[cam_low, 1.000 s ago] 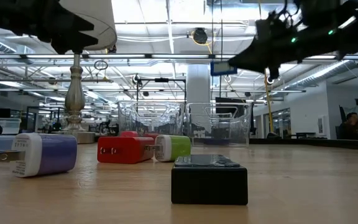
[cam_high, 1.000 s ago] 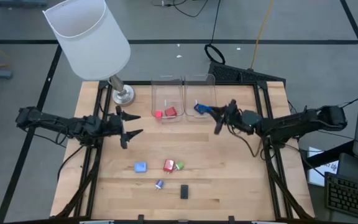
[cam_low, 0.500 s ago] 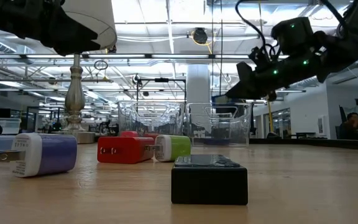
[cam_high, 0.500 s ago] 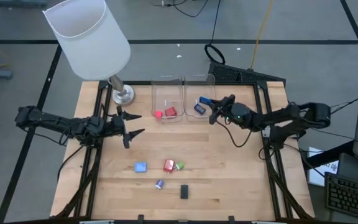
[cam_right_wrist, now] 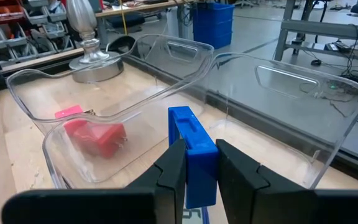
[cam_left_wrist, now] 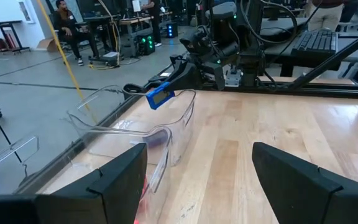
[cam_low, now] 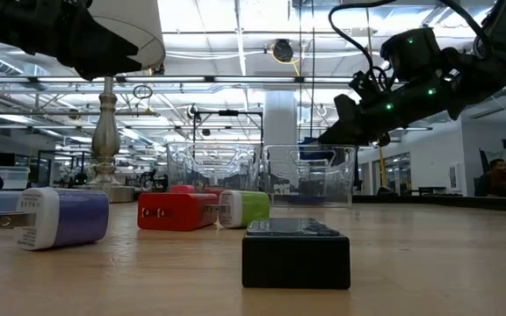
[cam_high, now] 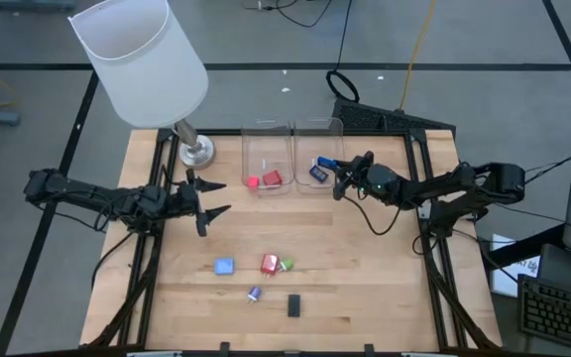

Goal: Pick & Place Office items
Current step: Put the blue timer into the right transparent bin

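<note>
Dark blue plastic, a small block (cam_right_wrist: 191,149), sits clamped between the fingers of the right gripper (cam_high: 339,178), held above the right one of two clear bins (cam_high: 317,157). A second dark blue piece (cam_high: 317,173) lies inside that bin. The left bin (cam_high: 267,156) holds two red pieces (cam_high: 272,178). On the wooden desk (cam_high: 365,268) lie five more: light blue (cam_high: 224,266), red (cam_high: 270,264), green (cam_high: 286,265), a small blue-and-white one (cam_high: 255,294) and black (cam_high: 293,304). The left gripper (cam_high: 212,198) waits with fingers spread, near the lamp (cam_high: 139,59).
</note>
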Tool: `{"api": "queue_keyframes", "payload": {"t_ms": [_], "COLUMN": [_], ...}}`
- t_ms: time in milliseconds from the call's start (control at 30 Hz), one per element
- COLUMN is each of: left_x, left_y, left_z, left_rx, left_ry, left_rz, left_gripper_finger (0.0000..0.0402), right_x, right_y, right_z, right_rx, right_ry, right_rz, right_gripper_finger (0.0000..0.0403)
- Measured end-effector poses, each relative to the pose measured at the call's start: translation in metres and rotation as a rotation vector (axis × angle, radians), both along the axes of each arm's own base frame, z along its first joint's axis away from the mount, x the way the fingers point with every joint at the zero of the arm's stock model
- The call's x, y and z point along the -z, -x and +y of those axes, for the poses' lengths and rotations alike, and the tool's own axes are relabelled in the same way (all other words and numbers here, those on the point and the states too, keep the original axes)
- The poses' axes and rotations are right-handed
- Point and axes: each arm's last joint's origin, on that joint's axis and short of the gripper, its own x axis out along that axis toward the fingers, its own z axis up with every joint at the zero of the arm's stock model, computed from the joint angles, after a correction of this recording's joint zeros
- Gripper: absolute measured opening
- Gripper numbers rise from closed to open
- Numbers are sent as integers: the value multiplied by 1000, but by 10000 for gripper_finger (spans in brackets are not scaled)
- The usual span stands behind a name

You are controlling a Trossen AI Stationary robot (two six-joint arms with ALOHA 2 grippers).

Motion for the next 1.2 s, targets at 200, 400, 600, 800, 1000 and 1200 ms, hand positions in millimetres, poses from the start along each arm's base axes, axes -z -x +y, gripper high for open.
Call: {"api": "queue_keyframes", "payload": {"t_ms": [200,400,600,800,1000,1200], "left_x": [0,0,0,0,0,0], "left_y": [0,0,0,0,0,0], "left_z": [0,0,0,0,0,0], "left_rx": [-1,-2,-2,-2,-2,-2], "left_ry": [10,13,14,14,14,14], "left_rz": [-3,-3,-4,-4,-3,-3], "left_gripper_finger": [294,294,294,294,294,294], "right_x": [0,1,3,4,4,4], "right_y": [0,2,3,3,3,3], "right_z": [0,-2,-2,-2,-2,-2], "right_rx": [1,97,103,103,104,104], "right_ry": [0,18,16,13,11,10], "right_rz": [0,26,42,48,51,51], "right_gripper_finger": [65,69,66,80,81,89]}}
